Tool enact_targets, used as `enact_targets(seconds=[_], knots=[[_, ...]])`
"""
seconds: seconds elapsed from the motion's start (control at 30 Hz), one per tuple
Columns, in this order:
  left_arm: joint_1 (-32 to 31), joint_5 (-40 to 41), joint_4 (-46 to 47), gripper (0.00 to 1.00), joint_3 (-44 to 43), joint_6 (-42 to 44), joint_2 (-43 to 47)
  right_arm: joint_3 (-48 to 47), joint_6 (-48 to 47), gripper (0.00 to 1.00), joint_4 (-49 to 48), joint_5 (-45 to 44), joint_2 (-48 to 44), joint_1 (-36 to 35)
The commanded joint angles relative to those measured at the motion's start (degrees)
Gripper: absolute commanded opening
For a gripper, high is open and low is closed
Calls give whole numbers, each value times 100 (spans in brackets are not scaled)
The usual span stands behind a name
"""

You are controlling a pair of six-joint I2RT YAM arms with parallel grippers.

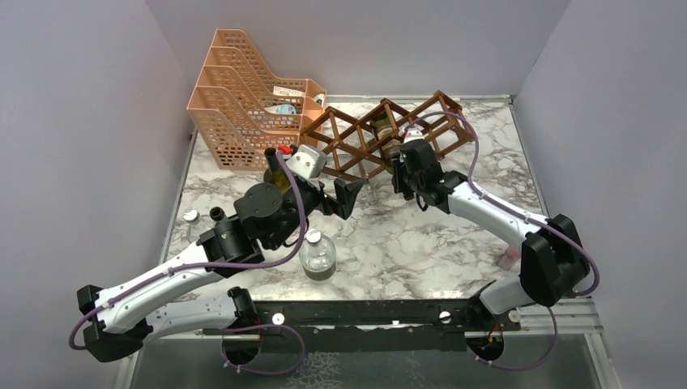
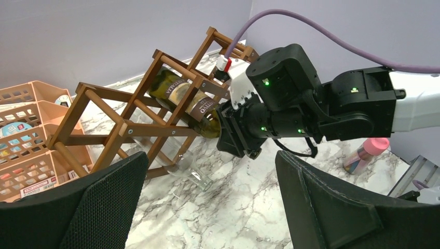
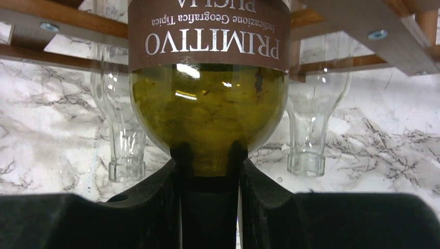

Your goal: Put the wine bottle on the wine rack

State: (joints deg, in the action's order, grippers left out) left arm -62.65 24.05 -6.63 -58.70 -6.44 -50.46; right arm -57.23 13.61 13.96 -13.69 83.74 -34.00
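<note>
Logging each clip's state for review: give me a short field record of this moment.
wine bottle: green, body in the wine rack, neck sticking out
right gripper: shut on the bottle neck
left gripper: open, empty, apart from the rack
below the wine bottle: clear glass bottles, lying low in the rack
task state: bottle in rack, not yet released

1 rack, 1 tray, 2 green btls

A white marble-patterned tabletop with grey veins is lying under soft, even light. Plain pale lilac walls are enclosing it: a back wall is standing along the far edge, while a left wall and a right wall are rising along the side edges.
</note>
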Motion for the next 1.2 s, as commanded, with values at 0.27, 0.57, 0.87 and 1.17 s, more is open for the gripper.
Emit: enact_targets(seconds=[0.27,0.57,0.87,1.17], knots=[[1,142,-110,99,-160,-59,179,-627,-402,26,-502,202,525,168],[-1,222,-166,99,-215,-27,135,-662,-554,46,-494,96,703,229],[-1,527,-243,99,-390,254,157,-491,-513,69,-342,-98,230,228],[-1,883,-175,99,-684,786,130,-592,-609,73,94,103,-674,232]])
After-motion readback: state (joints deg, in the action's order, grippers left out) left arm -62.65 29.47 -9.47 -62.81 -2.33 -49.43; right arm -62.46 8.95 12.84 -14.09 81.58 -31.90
